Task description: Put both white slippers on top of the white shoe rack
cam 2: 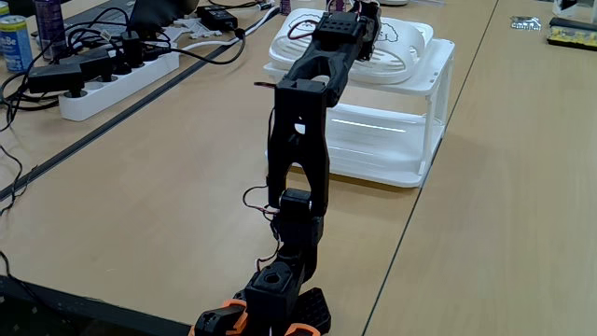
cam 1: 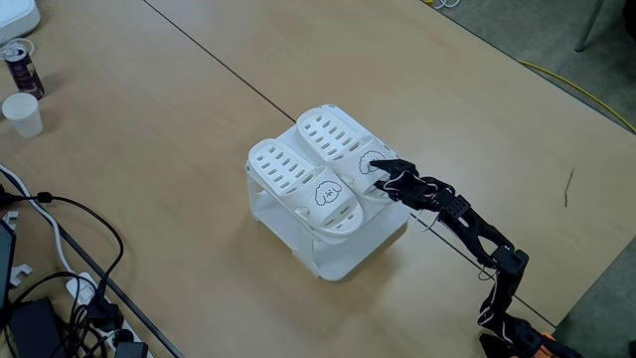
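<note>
Both white slippers (cam 1: 318, 171) are seen side by side on top of the white shoe rack (cam 1: 338, 249), mid-table in a fixed view. The gripper (cam 1: 376, 166) is placed at the right slipper's strap (cam 1: 366, 159); it is part open. A paper cup (cam 1: 22, 113) and can (cam 1: 22, 67) are seen far left.

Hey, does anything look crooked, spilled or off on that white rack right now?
Nothing spilled or damaged. Both white plastic slide slippers lie side by side on the boxy white plastic shoe rack; the nearer one's toe juts slightly past the rack's edge. The black pincer is at the other slipper's strap.
</note>
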`<action>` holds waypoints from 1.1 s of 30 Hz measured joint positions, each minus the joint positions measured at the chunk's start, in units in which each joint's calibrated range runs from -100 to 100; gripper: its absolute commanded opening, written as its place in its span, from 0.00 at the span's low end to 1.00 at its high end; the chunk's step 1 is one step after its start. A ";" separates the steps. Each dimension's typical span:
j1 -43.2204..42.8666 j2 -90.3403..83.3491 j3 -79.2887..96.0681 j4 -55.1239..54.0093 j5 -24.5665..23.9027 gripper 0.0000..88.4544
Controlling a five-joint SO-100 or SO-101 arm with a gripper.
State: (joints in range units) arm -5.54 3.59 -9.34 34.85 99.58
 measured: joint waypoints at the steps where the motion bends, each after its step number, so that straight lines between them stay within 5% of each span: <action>1: 0.00 -0.33 0.72 0.00 0.00 0.20; 12: 0.00 -5.28 6.74 0.00 0.00 0.30; 33: 0.07 -13.86 7.73 0.00 0.00 0.29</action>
State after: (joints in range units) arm -5.47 -10.27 -1.62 34.85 99.58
